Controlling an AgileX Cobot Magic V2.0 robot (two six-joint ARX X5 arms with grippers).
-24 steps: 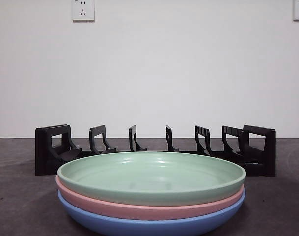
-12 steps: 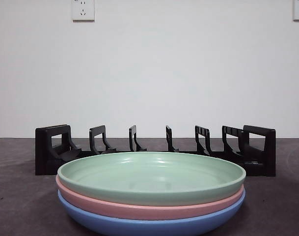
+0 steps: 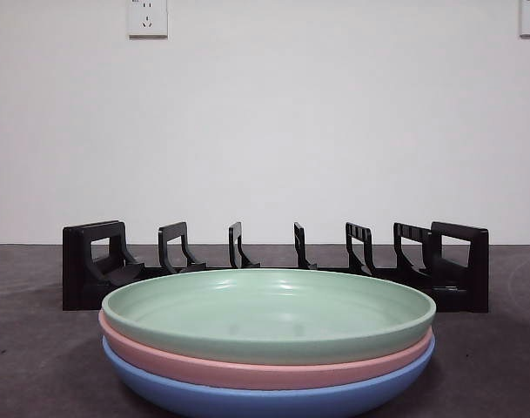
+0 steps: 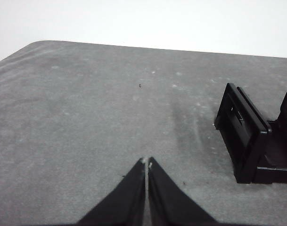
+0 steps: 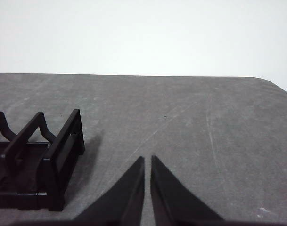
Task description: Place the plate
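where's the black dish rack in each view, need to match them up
Front view: the black dish rack spans the middle, behind the stack of plates.
Left wrist view: only one end frame shows, at the picture's right edge.
Right wrist view: the other end shows, at lower left.
Shared landmark: the rack's boxy end frames.

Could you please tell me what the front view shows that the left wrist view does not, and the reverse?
Only the front view shows the stack: green plate on pink plate on blue plate, plus wall sockets. Only the left wrist view shows the left end effector, shut over bare table. Both show the black rack, empty.
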